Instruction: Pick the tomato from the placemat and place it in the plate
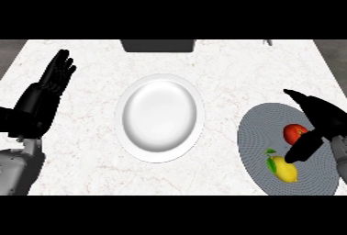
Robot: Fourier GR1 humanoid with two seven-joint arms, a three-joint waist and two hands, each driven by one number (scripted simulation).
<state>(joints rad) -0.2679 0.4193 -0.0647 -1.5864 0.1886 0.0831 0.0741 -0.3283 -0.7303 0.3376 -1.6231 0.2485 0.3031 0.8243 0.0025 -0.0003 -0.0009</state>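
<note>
Grasp step — R hand (318, 120) spread over tomato (293, 133) on mat (261, 128), not pinching yet; next: close, lift, carry to plate (130, 98).

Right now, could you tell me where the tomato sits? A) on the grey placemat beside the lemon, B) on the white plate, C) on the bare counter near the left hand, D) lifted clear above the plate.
A: the tomato lies on the grey placemat just above the lemon, with the right hand over it; the white plate holds nothing.
</note>
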